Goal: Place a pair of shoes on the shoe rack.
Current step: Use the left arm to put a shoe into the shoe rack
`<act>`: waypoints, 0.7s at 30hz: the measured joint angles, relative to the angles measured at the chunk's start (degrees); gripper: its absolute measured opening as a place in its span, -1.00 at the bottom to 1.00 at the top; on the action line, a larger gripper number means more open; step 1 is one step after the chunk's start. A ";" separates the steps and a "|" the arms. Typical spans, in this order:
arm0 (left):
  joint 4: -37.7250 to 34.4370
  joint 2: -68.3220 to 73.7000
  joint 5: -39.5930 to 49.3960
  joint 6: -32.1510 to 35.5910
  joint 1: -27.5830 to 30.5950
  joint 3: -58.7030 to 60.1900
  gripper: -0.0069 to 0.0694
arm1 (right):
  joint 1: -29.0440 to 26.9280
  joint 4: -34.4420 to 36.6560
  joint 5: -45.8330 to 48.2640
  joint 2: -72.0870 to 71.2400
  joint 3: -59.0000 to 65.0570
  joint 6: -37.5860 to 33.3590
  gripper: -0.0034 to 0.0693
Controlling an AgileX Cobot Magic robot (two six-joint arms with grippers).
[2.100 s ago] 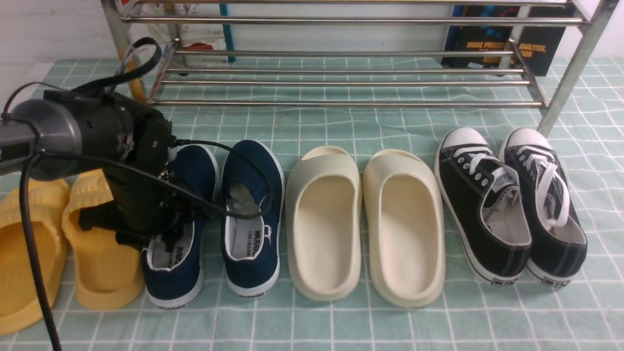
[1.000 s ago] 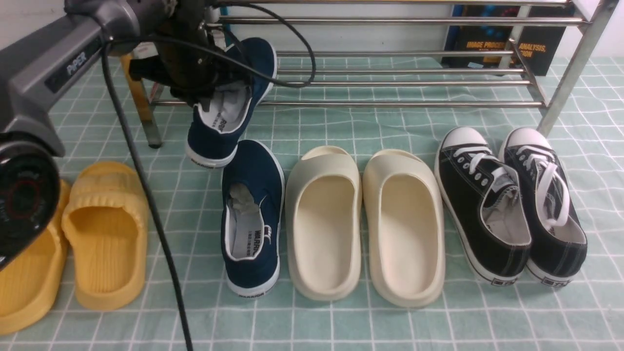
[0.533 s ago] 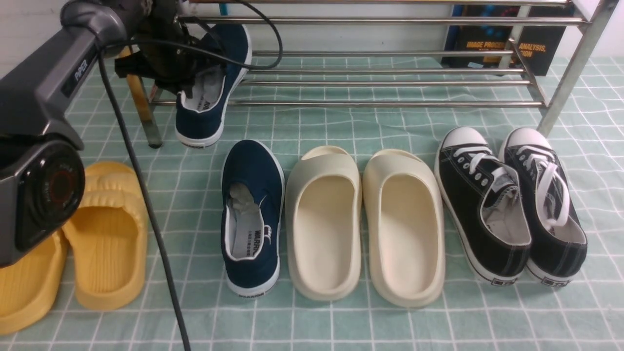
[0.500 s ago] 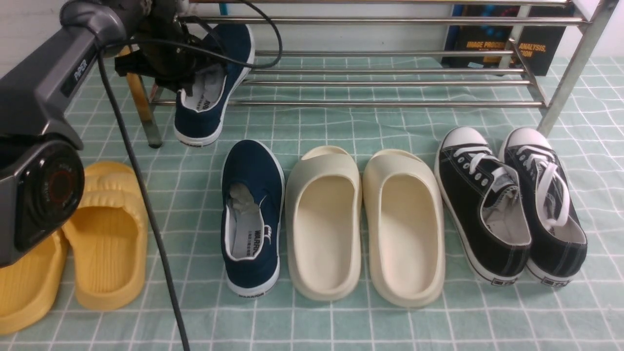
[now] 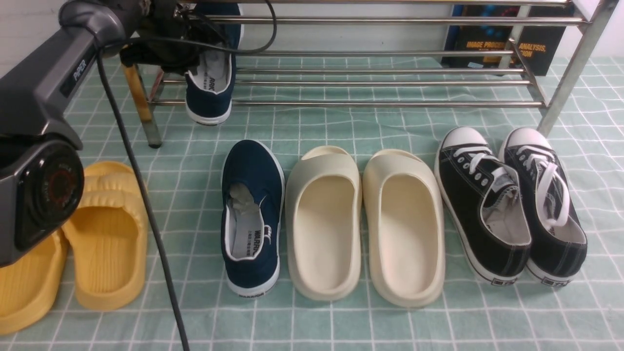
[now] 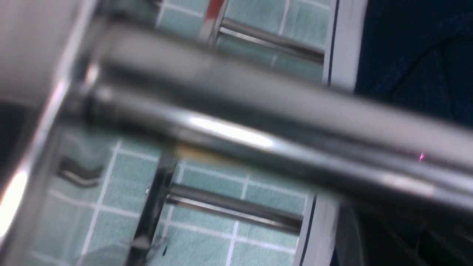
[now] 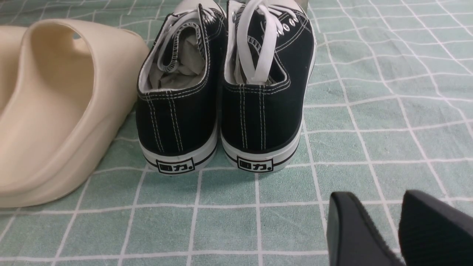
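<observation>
Green checked cloth (image 5: 341,127) on the counter, and the left pincer (image 5: 191,62) is clenched on one navy shoe (image 5: 210,100) at the left end of the shoe rack (image 5: 370,103). The other navy shoe (image 5: 253,170) sits beside the cream slides (image 5: 324,229); the right pincer (image 7: 388,221) is released.

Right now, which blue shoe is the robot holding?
The navy shoe held at the shoe rack's left end by the left arm; its twin lies flat on the cloth.

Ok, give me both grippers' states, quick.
Left gripper: closed on the navy shoe, held up at the shoe rack.
Right gripper: open, holding nothing.
</observation>
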 joint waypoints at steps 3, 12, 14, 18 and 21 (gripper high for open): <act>0.02 0.00 -0.74 0.85 0.00 0.00 -0.79 | 0.00 0.00 0.00 0.00 0.00 0.00 -0.25; -0.42 0.00 -0.86 1.68 0.00 -0.02 -0.16 | 0.00 0.00 0.00 0.00 0.00 0.00 -0.25; -0.58 0.00 -0.81 1.68 0.00 -0.07 0.03 | 0.00 0.00 0.00 0.00 0.00 0.00 -0.25; -0.75 -0.21 -0.28 1.68 0.01 -0.07 0.23 | 0.00 0.00 0.00 0.00 0.00 0.00 -0.25; -0.98 -1.32 0.86 1.73 0.01 -0.07 0.24 | 0.00 0.00 0.00 0.00 0.00 0.00 -0.25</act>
